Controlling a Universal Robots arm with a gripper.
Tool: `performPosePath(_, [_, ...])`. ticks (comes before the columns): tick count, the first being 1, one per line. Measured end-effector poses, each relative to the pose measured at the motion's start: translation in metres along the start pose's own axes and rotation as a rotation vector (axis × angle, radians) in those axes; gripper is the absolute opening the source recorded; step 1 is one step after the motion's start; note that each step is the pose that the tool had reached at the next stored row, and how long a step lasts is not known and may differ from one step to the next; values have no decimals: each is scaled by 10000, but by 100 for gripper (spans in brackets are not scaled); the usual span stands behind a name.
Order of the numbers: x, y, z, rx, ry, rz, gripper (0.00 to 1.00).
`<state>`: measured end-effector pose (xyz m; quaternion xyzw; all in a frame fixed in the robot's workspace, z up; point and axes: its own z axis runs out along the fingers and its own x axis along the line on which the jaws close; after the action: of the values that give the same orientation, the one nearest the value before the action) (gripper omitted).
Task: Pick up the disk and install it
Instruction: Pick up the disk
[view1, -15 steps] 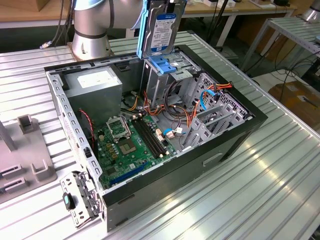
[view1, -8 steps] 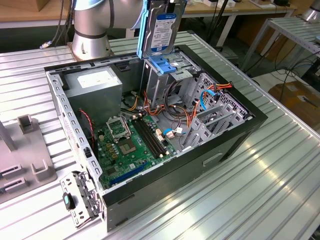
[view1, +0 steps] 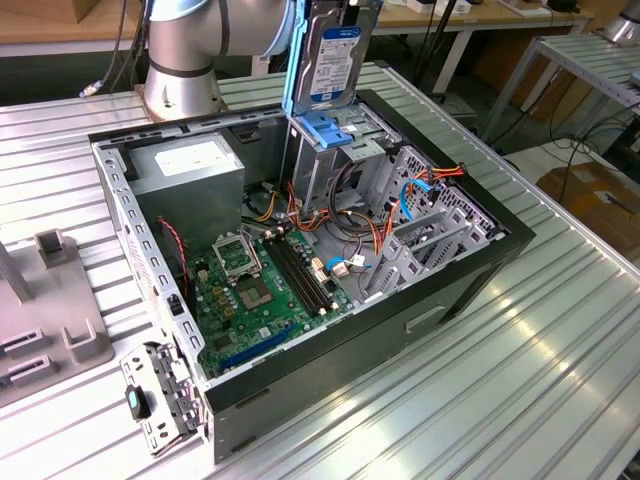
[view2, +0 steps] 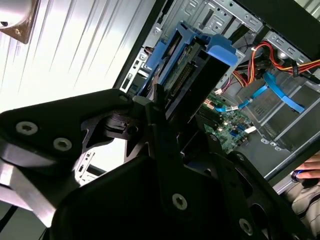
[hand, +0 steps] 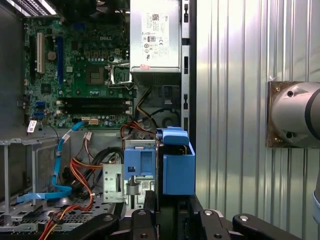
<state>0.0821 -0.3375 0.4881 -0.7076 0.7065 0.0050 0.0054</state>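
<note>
As fingers (view2: 162, 131) seemingly clamp it, the disk (view1: 338, 58) hangs.

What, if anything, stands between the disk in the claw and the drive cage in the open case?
Nothing visible lies directly between them. The claw holds the disk upright above the drive cage. A blue bracket sits in the cage beside the disk's lower end, and orange cables run close by.
</note>
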Motion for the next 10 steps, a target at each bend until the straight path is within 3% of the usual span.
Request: performPosePath(10, [1,-14,0,0,1,0,35])
